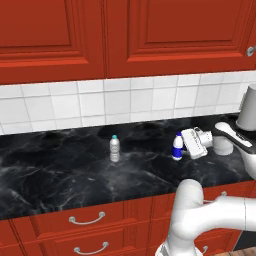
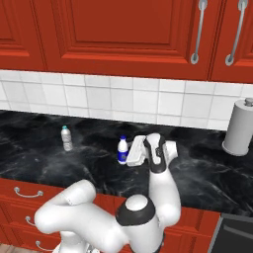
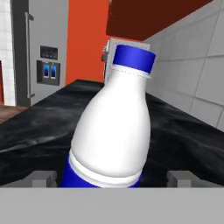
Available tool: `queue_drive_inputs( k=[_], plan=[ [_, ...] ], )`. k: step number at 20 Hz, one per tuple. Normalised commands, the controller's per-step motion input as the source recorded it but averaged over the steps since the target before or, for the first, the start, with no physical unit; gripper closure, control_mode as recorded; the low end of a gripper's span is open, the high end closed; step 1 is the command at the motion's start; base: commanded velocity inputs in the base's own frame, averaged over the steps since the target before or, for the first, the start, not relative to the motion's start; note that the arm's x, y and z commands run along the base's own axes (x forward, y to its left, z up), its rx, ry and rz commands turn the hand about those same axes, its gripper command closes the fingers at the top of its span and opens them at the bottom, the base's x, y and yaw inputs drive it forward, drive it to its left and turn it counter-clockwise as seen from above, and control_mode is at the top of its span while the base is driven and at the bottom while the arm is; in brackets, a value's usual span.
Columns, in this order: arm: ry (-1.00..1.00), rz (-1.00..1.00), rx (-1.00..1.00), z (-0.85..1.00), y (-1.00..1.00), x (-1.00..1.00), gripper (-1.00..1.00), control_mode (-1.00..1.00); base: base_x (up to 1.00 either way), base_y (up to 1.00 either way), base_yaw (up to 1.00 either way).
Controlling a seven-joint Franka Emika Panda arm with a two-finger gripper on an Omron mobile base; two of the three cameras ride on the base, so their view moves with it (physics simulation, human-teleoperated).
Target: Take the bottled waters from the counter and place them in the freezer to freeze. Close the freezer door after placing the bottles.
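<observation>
Two bottled waters stand upright on the black marble counter. The clear one with a teal cap is to the left, well apart from the arm. The white one with a blue cap and blue label stands just in front of my gripper. The gripper is open and level with the bottle. Its dark fingertips sit on either side of the bottle's lower body without pressing it. Far along the counter, the grey freezer shows a dispenser panel and a long bar handle, doors shut.
A paper towel roll stands at the counter's right end near the tiled wall. Red upper cabinets hang above, and red drawers sit below the worktop. A white toaster oven is behind the white bottle's cap.
</observation>
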Motion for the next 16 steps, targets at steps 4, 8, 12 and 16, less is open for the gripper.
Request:
queue_drive_inputs(
  k=[4, 8, 12, 16],
  plan=[
    [0.01, 0.0, 0.0, -0.07, 0.22, 0.01, -1.0, -1.0, 0.0, 0.0, 0.0],
    [0.01, 0.0, 0.0, -0.01, 0.19, 0.0, -1.0, -1.0, 0.0, 0.0, 0.0],
    [0.01, 0.0, 0.0, -0.01, 0.05, 0.0, -1.0, -1.0, 0.0, 0.0, 0.0],
    [0.0, 0.0, 0.0, 0.0, 0.0, 0.0, 1.0, -1.0, 0.0, 0.0, 0.0]
  ],
)
